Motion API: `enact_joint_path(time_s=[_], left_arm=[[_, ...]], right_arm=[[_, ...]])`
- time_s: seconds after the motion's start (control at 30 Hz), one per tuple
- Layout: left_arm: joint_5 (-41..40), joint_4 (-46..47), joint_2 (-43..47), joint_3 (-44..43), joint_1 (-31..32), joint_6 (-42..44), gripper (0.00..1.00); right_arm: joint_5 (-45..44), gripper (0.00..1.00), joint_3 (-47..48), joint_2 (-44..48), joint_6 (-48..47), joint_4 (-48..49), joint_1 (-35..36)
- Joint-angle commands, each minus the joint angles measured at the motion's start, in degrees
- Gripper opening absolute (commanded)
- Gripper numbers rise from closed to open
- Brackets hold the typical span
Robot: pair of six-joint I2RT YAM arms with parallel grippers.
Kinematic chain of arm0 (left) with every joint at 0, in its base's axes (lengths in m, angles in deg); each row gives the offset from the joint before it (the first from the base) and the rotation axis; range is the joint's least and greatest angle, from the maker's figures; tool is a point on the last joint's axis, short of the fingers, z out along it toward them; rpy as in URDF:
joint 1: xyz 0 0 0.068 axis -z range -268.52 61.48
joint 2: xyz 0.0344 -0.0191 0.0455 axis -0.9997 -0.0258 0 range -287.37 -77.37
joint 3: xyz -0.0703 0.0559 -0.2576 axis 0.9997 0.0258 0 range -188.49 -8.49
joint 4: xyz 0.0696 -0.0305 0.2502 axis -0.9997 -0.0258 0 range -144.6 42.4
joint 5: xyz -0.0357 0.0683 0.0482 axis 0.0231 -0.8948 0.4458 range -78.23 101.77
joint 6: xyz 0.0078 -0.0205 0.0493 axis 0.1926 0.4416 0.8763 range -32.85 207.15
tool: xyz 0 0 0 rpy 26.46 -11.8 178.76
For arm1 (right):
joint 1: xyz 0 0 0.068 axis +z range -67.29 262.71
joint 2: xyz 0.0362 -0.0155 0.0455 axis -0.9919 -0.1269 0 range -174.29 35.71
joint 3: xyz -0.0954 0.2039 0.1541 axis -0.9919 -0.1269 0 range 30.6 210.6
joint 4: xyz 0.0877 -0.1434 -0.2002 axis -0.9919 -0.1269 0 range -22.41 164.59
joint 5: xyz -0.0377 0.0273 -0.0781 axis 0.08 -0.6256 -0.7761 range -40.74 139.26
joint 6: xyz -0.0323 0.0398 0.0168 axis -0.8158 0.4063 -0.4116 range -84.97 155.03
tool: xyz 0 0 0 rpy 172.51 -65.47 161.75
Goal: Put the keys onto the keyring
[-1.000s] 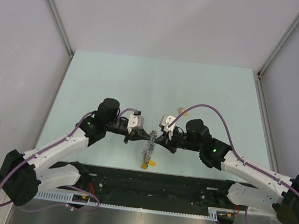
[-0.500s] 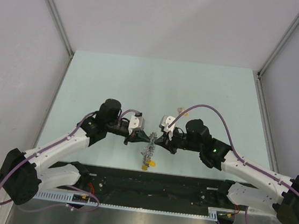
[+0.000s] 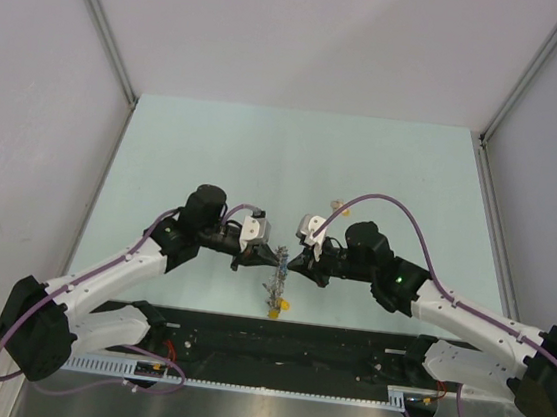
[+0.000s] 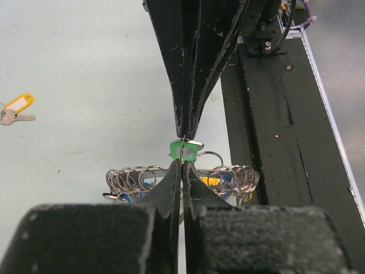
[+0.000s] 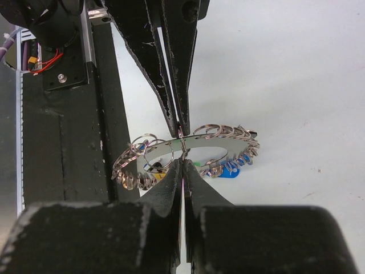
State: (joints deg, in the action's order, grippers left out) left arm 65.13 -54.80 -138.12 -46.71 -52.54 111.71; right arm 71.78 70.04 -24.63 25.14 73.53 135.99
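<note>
1. Claws of both arms met tip to tip over the near middle of the table [image 3: 264, 157], just beyond the black base strip [image 3: 344, 342]; the left claw [image 3: 277, 259] reached in from the left and the right claw [image 3: 289, 260] from the right
2. Between and just below them hung the keyring [image 3: 273, 286], clear of the table; from above it showed edge-on as a thin grey line running toward the base strip, with a spot of yellow at its near end; in the wrist views it was a flat hoop crowded with small split rings and a few blue and yellow heads
3. Fingers [image 4: 168, 188] of the left claw were pinched together with no gap showing; the green key [image 4: 183, 150] sat right at their tips, touching them, its head above the split rings; whether those fingers gripped the key itself or the hoop beneath it I could not tell
4. Fingers [image 5: 165, 188] of the right claw were likewise closed, clamped on a thin wire ring in that claw's own view; in the left wrist view its tips touched the top of the green key's head
5. Off to one side the yellow key [image 4: 15, 104] lay flat on the table, well apart from both claws and the keyring, its silver blade beside its tag
</note>
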Motion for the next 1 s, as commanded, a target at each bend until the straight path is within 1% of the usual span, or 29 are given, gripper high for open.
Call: enact_joint_path(time_s=[0.0, 0.53, 0.97], left_arm=[[5.17, 2.02, 0.28, -2.48, 1.19, 2.07, 0.00], [6.05, 1.66, -0.51, -2.74, 1.72, 2.16, 0.00], [7.02, 0.88, -1.47, -3.44, 1.72, 1.46, 0.00]], right_arm=[[2.26, 0.00, 0.90, -0.40, 0.75, 5.45, 0.07], [4.72, 0.00, 0.81, -0.92, 1.54, 7.56, -0.72], [7.88, 0.00, 0.90, -1.98, 0.31, 9.15, -0.80]])
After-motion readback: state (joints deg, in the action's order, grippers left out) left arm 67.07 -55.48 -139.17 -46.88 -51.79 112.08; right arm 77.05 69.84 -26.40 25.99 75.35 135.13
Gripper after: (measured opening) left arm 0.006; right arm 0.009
